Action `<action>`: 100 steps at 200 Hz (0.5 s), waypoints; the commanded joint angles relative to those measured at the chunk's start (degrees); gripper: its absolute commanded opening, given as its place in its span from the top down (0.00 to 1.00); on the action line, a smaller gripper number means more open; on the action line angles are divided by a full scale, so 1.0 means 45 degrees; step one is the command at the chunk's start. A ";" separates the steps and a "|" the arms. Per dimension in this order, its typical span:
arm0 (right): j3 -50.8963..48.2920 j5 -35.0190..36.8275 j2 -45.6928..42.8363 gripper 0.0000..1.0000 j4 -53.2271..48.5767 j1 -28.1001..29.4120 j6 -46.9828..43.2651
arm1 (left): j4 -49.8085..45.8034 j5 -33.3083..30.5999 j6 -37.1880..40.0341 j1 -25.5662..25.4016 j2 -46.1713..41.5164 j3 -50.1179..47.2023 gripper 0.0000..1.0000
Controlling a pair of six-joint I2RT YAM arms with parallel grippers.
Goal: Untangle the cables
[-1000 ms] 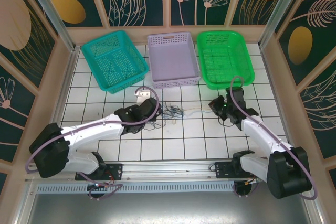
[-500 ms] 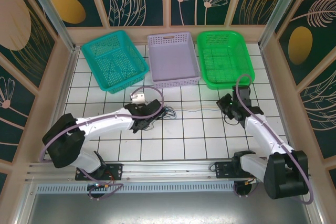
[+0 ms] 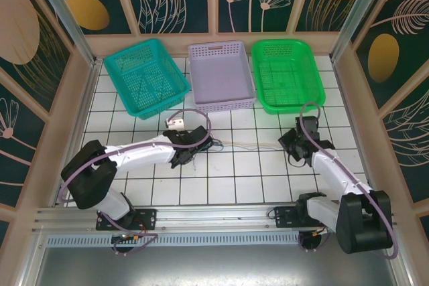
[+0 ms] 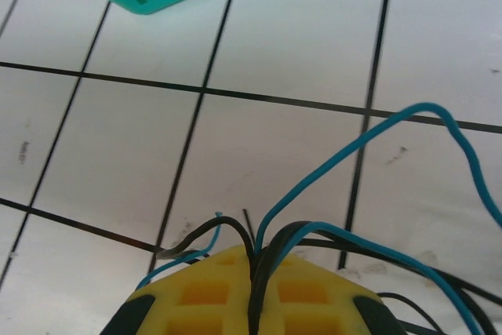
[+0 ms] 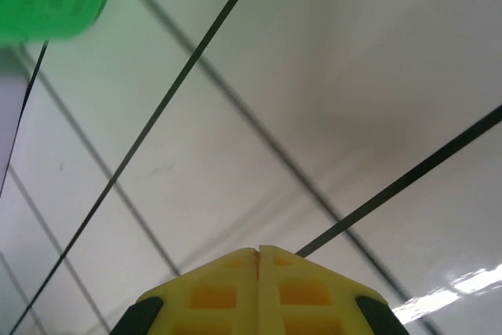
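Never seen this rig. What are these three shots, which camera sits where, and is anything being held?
Two small robot arms are bolted at the near edge of a white tiled table. The overhead view looks down from above and behind them. The other two views come from a camera on each wrist, so the yellow fingers at the bottom of those views are that arm's own. At the back stand a teal basket, a lilac basket and a green basket. Mid-table lie the cables, a small tangle of thin wires. The left gripper is shut on the cables: blue and black strands are pinched between its fingers. The right gripper is shut too; I cannot tell whether it pinches anything.
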 commanded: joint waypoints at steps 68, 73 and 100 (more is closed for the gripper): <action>0.1867 0.1383 -0.1023 1.00 -0.1079 -0.1370 -0.0581 | -0.1434 -0.0818 -0.0612 0.0692 -0.0270 -0.0098 1.00; 0.1753 0.1264 -0.0963 1.00 -0.0987 -0.1280 -0.0569 | -0.1255 -0.0721 -0.0490 0.0686 -0.0232 -0.0099 1.00; 0.0914 0.0230 -0.0675 1.00 -0.0330 -0.1016 -0.0423 | 0.0010 0.0093 0.0430 0.0680 -0.0179 -0.0080 1.00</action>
